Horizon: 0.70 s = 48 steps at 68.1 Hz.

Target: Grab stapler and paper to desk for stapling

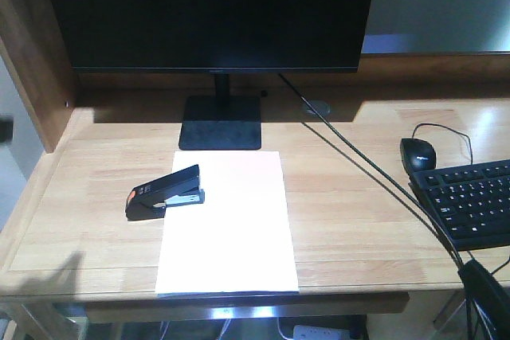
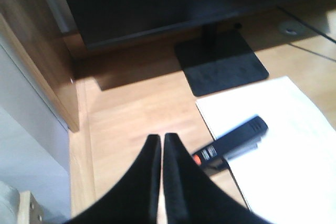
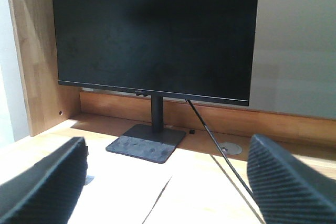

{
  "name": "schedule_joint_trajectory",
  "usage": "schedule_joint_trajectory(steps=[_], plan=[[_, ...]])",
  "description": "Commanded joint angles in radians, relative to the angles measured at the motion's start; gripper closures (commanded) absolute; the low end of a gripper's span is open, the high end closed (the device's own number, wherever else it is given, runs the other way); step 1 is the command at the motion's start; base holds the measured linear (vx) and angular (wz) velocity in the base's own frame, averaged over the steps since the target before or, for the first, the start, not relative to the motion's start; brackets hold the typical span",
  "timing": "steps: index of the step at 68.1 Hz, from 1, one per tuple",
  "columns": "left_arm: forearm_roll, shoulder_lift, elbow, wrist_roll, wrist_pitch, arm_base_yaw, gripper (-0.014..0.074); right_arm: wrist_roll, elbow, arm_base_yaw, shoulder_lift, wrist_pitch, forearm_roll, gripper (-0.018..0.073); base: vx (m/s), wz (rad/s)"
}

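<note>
Two task things already lie on the desk [image 1: 96, 220] in my front view: the paper [image 1: 227, 224] sits flat in front of the monitor [image 1: 211, 9], its near edge at the desk's front edge, and the stapler [image 1: 166, 193] rests at the sheet's left edge, its front end overlapping the paper and its orange-patched rear end on bare wood.

From my left wrist camera, the left gripper [image 2: 161, 145] hangs above the desk to the left of the stapler [image 2: 231, 141], its two black fingers pressed nearly together with only a thin slit between them and nothing held.

From my right wrist camera, the right gripper [image 3: 168, 182] has its ribbed fingers [image 3: 44, 179] spread wide apart, empty, facing the monitor's stand [image 3: 147, 142].

Off to the right on the desk I see a black mouse [image 1: 418, 153] just behind a black keyboard [image 1: 470, 201], and a dark cable [image 1: 358, 161] running diagonally from under the monitor toward the front right corner.
</note>
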Motion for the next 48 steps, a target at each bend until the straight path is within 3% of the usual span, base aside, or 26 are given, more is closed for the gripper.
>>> schedule_joint_trajectory(steps=[1, 6, 28, 48], plan=[[-0.089, -0.118, 0.108, 0.063, -0.136, -0.004, 0.0603, -0.005, -0.03, -0.004, 0.013, 0.018, -0.038, -0.002, 0.0, 0.0], [-0.125, -0.222, 0.224, 0.104, -0.166, -0.004, 0.0603, -0.005, -0.03, -0.004, 0.013, 0.018, -0.038, -0.002, 0.0, 0.0], [-0.246, -0.681, 0.514, 0.101, -0.204, -0.003, 0.0603, -0.005, -0.03, -0.004, 0.013, 0.018, -0.038, -0.002, 0.0, 0.0], [-0.244, -0.776, 0.66, 0.101, -0.2, -0.003, 0.0603, -0.005, -0.03, -0.004, 0.013, 0.018, -0.038, -0.002, 0.0, 0.0]])
